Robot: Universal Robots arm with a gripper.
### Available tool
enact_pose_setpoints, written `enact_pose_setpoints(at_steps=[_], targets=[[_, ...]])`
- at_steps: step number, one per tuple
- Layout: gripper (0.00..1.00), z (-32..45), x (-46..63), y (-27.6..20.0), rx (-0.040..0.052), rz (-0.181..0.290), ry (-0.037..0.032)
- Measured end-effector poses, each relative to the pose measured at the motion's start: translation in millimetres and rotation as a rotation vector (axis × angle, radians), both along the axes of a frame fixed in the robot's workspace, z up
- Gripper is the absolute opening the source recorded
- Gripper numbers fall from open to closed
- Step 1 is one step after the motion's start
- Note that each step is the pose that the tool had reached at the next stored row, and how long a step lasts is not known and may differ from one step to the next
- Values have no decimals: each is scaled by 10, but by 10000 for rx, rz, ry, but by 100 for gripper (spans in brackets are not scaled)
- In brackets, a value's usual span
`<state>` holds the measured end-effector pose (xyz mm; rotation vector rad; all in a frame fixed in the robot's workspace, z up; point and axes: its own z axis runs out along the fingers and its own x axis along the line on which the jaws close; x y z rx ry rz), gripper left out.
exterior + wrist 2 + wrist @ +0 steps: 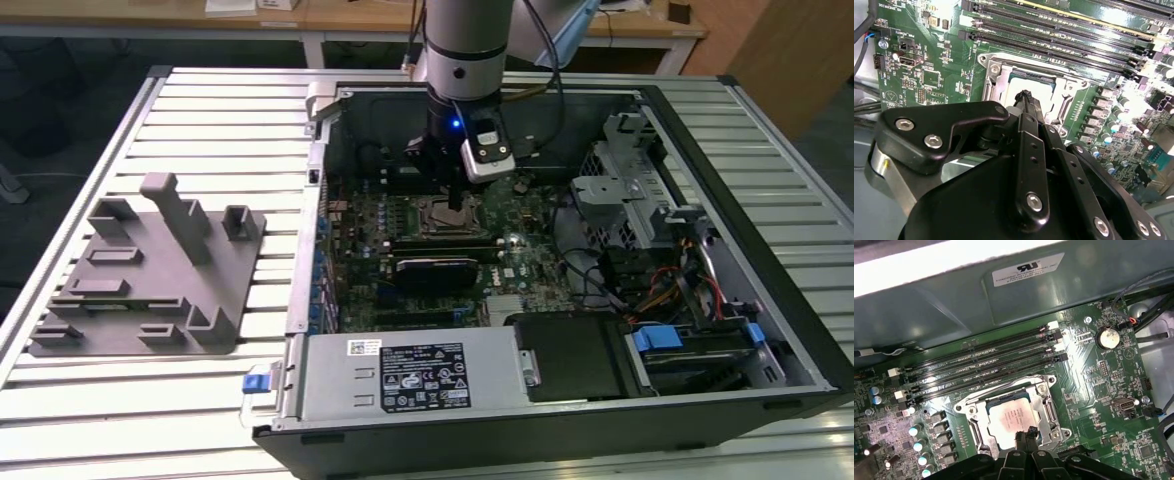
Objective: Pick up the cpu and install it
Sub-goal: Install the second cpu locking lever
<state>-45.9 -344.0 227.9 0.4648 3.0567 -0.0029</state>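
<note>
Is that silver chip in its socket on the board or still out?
In. The cpu lies flat inside the metal socket frame, with the gripper at its edge.

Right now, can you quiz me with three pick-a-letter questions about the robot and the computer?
1. Where is the small square silver-topped cpu?
A. In the metal socket frame on the green motherboard
B. On the grey plastic fixture
C. On the slatted table

2. What colour is the motherboard?
A. Red
B. Green
C. White

3. Where is the black gripper?
A. Over the fixture
B. Outside the open black computer case
C. Right above the cpu, fingertips together

Answers: 1 A, both wrist views show it in the frame. 2 B, the board is green. 3 C, the first wrist view shows its fingertips at the chip's edge.
</note>
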Motion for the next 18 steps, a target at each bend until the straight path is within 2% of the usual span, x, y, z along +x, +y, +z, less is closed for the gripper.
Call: enact_pose_setpoints(at_steps=[5,11,14,18], targets=[[11,52,0,1,2,0,-2],[11,54,0,0,3,0,-2],[11,54,0,-11,2,1,-1],[11,54,0,-50,2,1,-1]])
